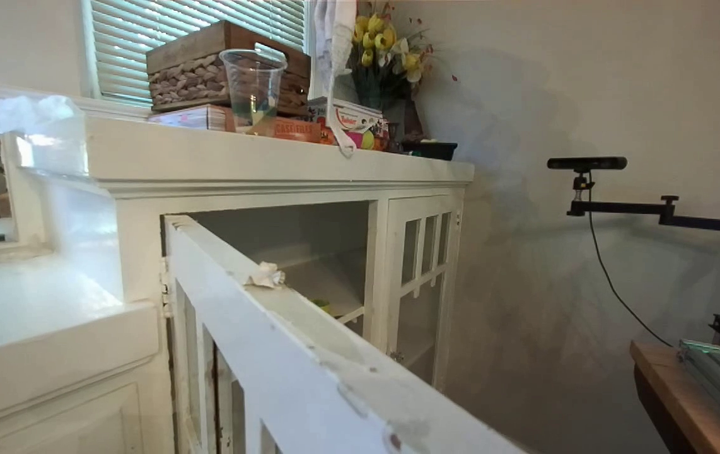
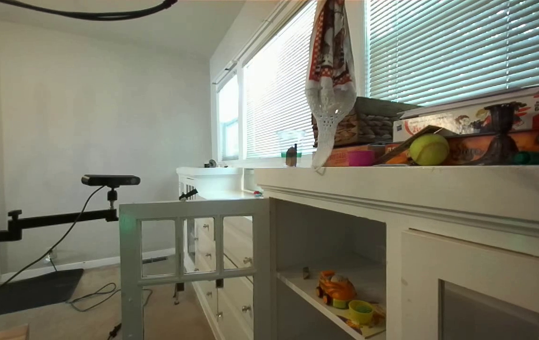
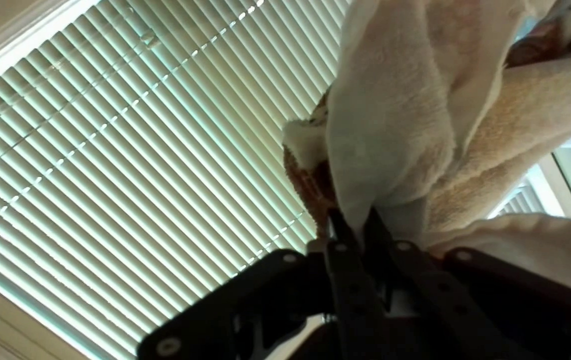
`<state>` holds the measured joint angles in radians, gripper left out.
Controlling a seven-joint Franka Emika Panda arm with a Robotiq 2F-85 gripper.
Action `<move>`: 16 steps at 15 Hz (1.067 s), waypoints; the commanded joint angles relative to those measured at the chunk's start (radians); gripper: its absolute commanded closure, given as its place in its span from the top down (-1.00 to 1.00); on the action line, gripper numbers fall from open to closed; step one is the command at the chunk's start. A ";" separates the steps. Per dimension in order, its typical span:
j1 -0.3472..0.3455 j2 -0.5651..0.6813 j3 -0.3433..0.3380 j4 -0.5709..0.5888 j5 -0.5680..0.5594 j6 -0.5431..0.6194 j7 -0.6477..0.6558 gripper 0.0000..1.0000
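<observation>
My gripper [image 3: 352, 212] shows only in the wrist view, at the lower middle; its black fingers are shut on a towel [image 3: 390, 110]. The towel is white and tan with red-brown printed parts, and its folds hang past the fingers. In both exterior views the towel hangs from above the frame, seen as a narrow white strip [image 1: 341, 63] and as a red-and-white printed bunch [image 2: 331, 89]. Its thin lower end reaches the front edge of the white cabinet top [image 1: 272, 157]. The gripper is out of view in both exterior views.
The cabinet door [image 2: 130, 264] stands open; a toy truck [image 2: 338, 285] and yellow cup [image 2: 360, 312] sit on the shelf inside. A basket [image 1: 190, 79], clear cup [image 1: 253, 88], tennis ball [image 2: 429, 149], candle holder [image 2: 501, 137] and flowers [image 1: 376, 38] stand on top.
</observation>
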<state>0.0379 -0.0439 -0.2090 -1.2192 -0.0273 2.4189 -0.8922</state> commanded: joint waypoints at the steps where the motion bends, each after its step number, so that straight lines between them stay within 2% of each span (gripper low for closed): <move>1: -0.003 0.107 -0.007 0.081 0.062 0.101 0.013 -0.95; 8: -0.009 0.278 0.021 0.150 0.152 0.218 -0.017 -0.95; 9: -0.071 0.307 0.099 0.178 0.146 0.218 -0.010 -0.95; 10: -0.080 0.331 0.121 0.202 0.150 0.213 -0.015 -0.95; 11: -0.047 0.355 0.092 0.220 0.174 0.211 -0.033 -0.95; 15: -0.068 0.455 0.136 0.315 0.208 0.185 -0.036 -0.95; 16: -0.113 0.483 0.198 0.350 0.174 0.169 -0.013 -0.95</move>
<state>-0.0097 0.3356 -0.0940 -1.0172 0.1354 2.6275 -0.8968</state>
